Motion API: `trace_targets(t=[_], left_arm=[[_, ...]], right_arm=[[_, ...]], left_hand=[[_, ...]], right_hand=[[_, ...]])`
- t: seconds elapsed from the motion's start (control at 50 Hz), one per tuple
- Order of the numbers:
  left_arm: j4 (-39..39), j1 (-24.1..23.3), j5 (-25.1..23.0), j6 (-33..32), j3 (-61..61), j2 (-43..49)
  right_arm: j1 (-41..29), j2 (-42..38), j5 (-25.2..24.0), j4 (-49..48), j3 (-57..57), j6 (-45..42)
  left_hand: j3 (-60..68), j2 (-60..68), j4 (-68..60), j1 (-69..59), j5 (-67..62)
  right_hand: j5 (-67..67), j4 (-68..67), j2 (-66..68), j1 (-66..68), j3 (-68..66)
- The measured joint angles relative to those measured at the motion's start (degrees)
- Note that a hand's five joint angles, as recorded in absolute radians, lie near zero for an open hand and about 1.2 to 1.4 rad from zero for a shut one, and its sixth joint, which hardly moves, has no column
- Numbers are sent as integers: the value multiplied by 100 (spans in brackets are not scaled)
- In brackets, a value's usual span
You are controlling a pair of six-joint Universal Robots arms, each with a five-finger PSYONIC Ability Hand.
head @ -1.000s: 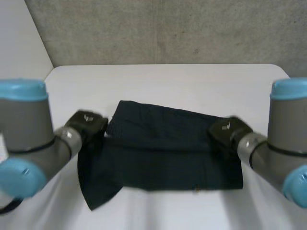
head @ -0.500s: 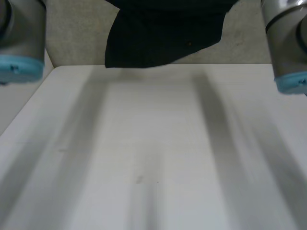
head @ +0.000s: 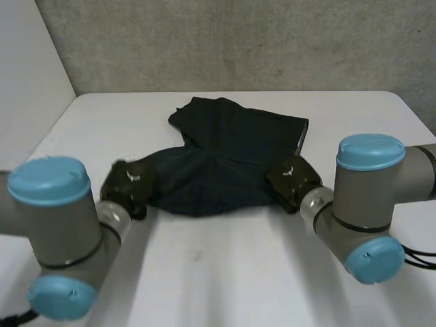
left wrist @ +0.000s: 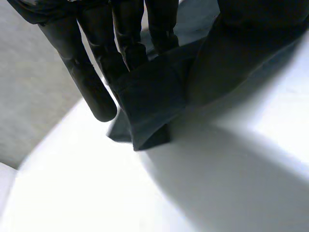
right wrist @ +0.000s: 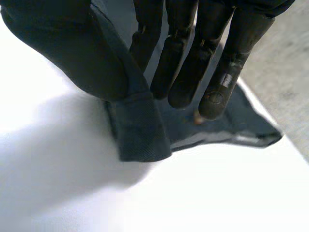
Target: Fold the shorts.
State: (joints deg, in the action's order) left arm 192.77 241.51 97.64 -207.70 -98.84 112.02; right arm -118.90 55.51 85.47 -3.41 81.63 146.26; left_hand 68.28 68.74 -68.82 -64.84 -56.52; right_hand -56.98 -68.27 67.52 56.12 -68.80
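white bench [head: 225, 272] lies open at the near side, with wide room between the arms. left hand [left wrist: 79, 72] pinches the near left corner of the dark shorts [head: 231, 153], fingers nearly straight on the cloth; right hand [right wrist: 190, 63] pinches the near right corner likewise. shorts lie crumpled at the middle, reaching almost to the far edge and the grey wall [head: 238, 41].

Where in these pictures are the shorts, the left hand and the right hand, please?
shorts [head: 230, 160]: head view, middle of the dark cloth.
left hand [head: 127, 187]: head view, back of the hand.
right hand [head: 293, 180]: head view, back of the hand.
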Motion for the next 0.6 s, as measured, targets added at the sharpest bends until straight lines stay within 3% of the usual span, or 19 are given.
trace_targets(t=[0.18, 0.46, 0.6], left_arm=[[-659, -68, -10, -89, -468, -536], [-3405, -339, -331, -1003, -1286, -2350], [-3650, -433, -806, -920, -1482, -2806]], right_arm=[[28, 667, -12, 737, 455, -35], [40, 2402, -2, 3415, 1717, -1254], [40, 2979, -29, 3379, 2240, -1601]], left_hand=[[0, 0, 0, 0, 0], [0, 0, 0, 0, 0], [-4, -22, 5, 8, 4]], right_hand=[[0, 0, 0, 0, 0], [-1, 0, 0, 0, 0], [-2, 0, 0, 0, 0]])
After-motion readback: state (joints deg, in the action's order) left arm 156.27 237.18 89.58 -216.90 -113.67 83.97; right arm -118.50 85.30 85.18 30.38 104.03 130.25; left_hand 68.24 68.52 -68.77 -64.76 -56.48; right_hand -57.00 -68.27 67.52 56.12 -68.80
